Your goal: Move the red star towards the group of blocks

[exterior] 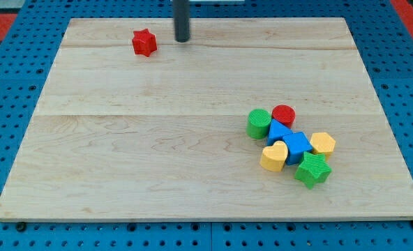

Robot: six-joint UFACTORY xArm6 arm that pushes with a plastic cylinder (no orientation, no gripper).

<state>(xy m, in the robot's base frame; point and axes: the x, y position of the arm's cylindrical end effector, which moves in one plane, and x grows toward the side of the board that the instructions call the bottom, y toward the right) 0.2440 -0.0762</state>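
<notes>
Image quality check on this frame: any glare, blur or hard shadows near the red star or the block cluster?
Camera view: even, soft light, no glare on the board. Red star sharp, faint shadow. My tip slightly soft, apart from the star on the view's right. The group, such as the green star, stays crisp.

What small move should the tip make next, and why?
Probably shift my tip to the upper-left side of the red star. It now stands apart on the star's right, while the group of blocks lies toward the view's lower right.
</notes>
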